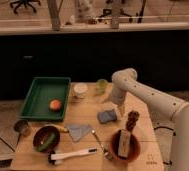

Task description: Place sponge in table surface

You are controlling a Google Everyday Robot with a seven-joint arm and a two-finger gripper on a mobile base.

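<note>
The sponge point(107, 116), a small blue-grey rounded pad, lies flat on the light wooden table surface point(90, 107) right of centre. My gripper point(120, 109) hangs from the white arm just right of and slightly above the sponge, close to its upper right corner. I cannot make out whether it touches the sponge.
A green tray point(40, 96) with an orange fruit point(55, 104) sits at the left. A grey-blue cloth point(79, 131), a dark bowl point(46, 139), a white brush point(73, 155), a red bowl holding a tan-and-white block point(124, 143), a white cup point(80, 90) and a green cup point(102, 86) stand around.
</note>
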